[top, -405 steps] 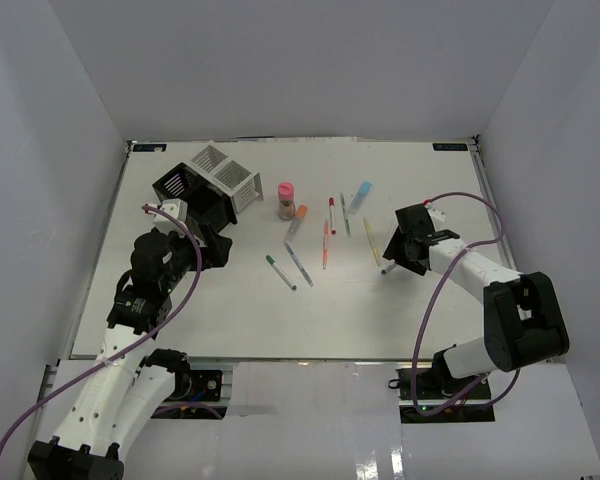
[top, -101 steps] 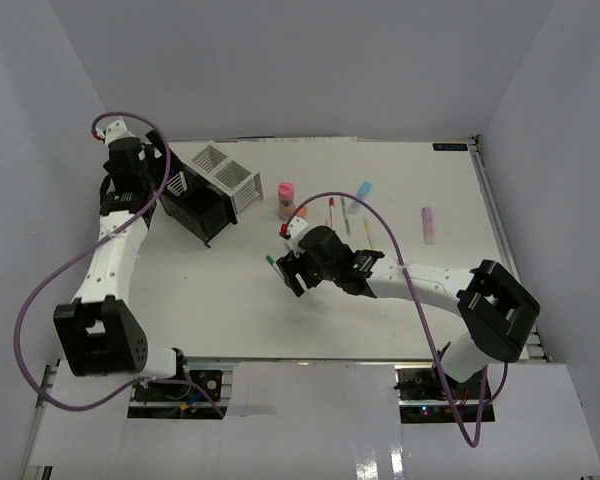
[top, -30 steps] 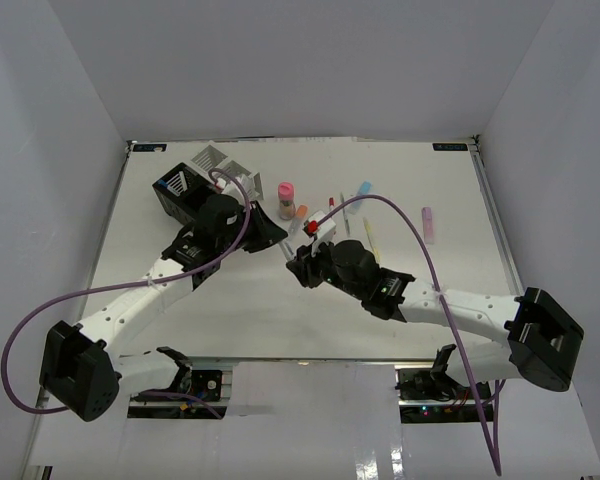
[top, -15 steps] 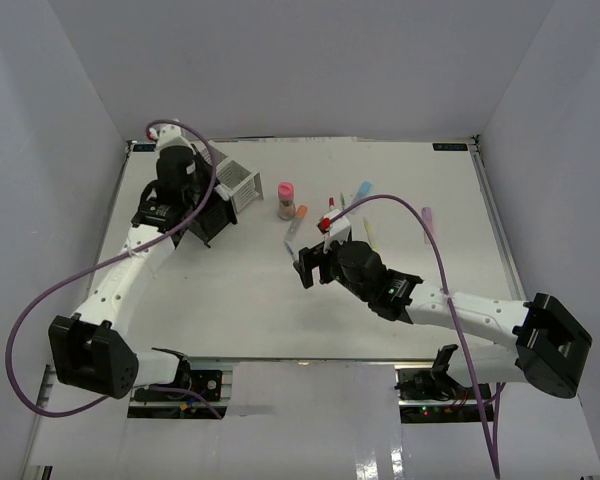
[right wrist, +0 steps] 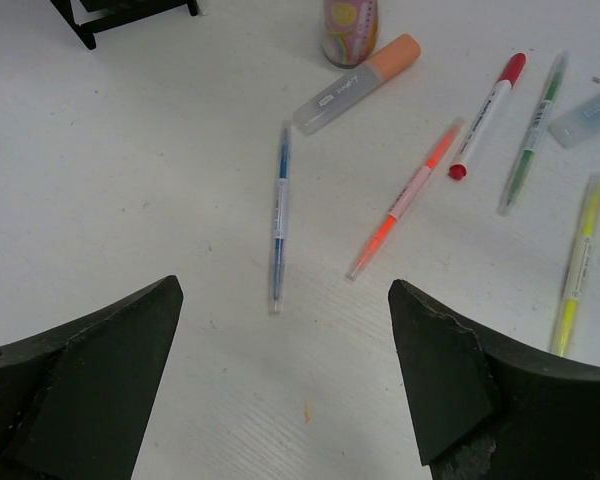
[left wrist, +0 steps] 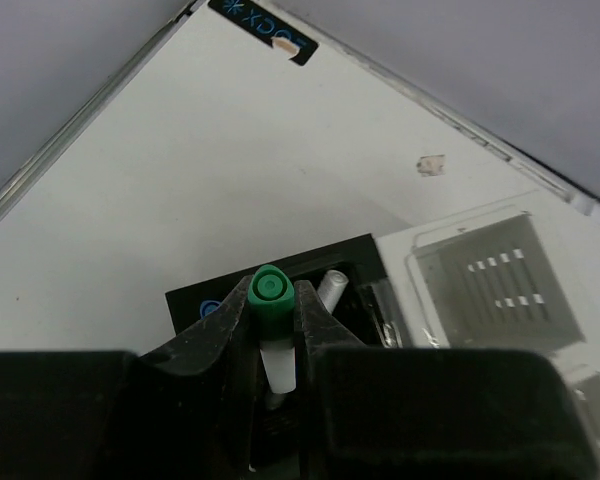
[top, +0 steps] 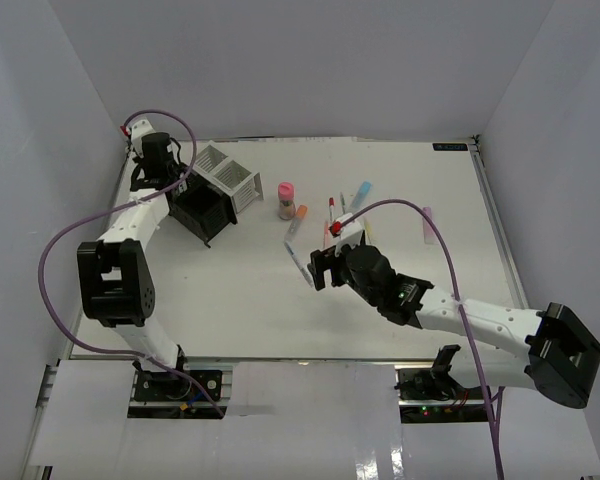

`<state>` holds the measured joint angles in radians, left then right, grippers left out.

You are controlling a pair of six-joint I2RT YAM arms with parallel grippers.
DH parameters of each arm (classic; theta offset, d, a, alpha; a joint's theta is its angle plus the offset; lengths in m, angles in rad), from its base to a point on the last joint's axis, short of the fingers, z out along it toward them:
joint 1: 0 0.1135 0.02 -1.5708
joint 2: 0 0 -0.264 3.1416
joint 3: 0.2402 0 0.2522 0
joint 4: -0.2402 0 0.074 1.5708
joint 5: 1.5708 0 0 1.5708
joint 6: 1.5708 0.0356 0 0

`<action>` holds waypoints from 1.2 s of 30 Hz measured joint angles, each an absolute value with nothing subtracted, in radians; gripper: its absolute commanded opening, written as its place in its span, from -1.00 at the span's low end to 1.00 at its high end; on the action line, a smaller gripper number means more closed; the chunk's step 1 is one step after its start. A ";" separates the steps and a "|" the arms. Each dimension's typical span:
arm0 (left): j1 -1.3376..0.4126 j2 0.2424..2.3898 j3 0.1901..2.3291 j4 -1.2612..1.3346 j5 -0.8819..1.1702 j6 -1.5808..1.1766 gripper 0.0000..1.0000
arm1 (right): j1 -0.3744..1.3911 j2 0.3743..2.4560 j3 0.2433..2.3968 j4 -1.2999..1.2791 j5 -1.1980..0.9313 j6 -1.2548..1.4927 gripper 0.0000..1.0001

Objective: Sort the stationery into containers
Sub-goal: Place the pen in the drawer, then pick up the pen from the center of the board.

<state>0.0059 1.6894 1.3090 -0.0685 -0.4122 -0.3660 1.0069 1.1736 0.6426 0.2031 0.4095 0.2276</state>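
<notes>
The green-capped pen (left wrist: 270, 288) has been carried to the upper left, clamped by the left gripper (left wrist: 273, 305) over the black wire-mesh box (left wrist: 195, 305), where a pale pen (left wrist: 332, 290) is seen; the right gripper (right wrist: 282, 295) is spread apart.

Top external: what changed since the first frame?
The green pen is off the table; the left gripper holds it, jaws shut, over the black box. The right gripper moved left to above the blue pen, jaws open. The lilac block lies far right. Other pens, pink-capped cylinder, white boxes: unmoved.
</notes>
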 measured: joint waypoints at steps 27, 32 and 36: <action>0.062 1.210 1.087 -0.322 0.068 -0.408 0.96 | 0.700 1.675 1.031 0.015 0.430 0.348 0.15; 0.058 1.105 0.911 -0.307 0.142 -0.419 0.96 | 0.673 1.831 1.152 -0.018 0.427 0.347 0.04; 0.057 1.105 0.874 -0.307 0.170 -0.422 0.96 | 0.656 1.918 1.217 -0.044 0.429 0.347 -0.03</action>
<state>0.0566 1.1053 0.8738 -0.3069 0.1696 -0.4225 0.6556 1.9179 1.2167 -0.0441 0.4290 0.3473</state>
